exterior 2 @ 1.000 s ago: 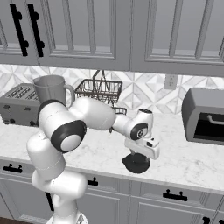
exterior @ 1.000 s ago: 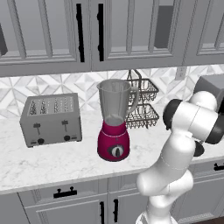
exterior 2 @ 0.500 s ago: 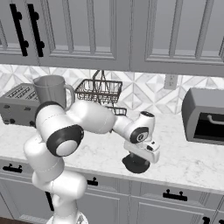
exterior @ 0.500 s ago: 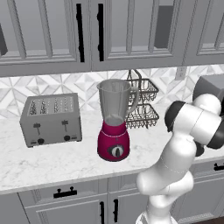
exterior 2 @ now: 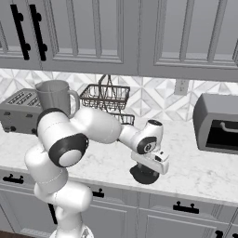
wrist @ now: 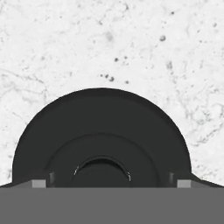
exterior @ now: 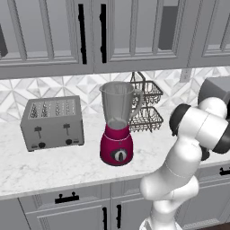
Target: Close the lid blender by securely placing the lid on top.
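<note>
My pincer (exterior 2: 147,171) stands fully open directly over the lid (exterior 2: 144,175), which lies flat on the marble surface (exterior 2: 200,169), ungripped. The blender (exterior: 117,124) stands well apart beside the toaster (exterior: 53,122), its jar uncovered. Remaining, in my judgement: grasp, lift, carry, seat the lid. The hand view shows the lid centred between my fingertips (wrist: 39,183); the left base view shows the open jar rim.

Round dark lid (wrist: 101,131) lying flat on white speckled marble counter (wrist: 131,43), directly below the gripper (wrist: 105,183), wide-spread fingertips (wrist: 39,183) flanking its edges
</note>
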Robot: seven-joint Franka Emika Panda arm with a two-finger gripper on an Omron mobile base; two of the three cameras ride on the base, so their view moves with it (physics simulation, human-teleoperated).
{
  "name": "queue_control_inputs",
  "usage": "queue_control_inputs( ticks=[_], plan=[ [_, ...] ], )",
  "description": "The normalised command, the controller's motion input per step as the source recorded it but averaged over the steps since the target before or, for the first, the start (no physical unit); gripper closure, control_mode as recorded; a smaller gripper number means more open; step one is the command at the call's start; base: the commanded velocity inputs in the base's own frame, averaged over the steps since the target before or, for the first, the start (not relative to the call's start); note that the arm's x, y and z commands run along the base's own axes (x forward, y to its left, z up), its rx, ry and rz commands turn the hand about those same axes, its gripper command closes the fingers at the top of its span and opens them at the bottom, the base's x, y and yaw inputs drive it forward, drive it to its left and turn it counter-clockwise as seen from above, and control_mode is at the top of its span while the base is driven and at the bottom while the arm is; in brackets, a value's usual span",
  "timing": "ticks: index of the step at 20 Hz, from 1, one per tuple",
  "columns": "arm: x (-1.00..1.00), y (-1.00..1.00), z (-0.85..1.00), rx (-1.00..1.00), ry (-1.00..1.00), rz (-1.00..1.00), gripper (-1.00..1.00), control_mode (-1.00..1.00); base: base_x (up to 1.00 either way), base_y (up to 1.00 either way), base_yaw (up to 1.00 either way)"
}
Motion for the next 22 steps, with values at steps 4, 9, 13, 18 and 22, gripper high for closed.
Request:
queue_control_inputs(
  ticks=[4,9,13,18,22],
  plan=[
    [-0.03,0.42,-0.29,0.00,0.00,0.00,1.00,-1.00,0.00,0.00,0.00],
    [-0.04,0.66,-0.21,0.00,0.00,0.00,1.00,-1.00,0.00,0.00,0.00],
    [-0.16,0.42,-0.12,0.01,-0.03,0.00,1.00,-1.00,0.00,0.00,0.00],
    [-0.42,0.72,1.00,-0.02,-0.15,0.03,1.00,-1.00,0.00,0.00,0.00],
    [-0.51,0.99,1.00,-0.04,-0.19,0.00,1.00,-1.00,0.00,0.00,0.00]
  ],
)
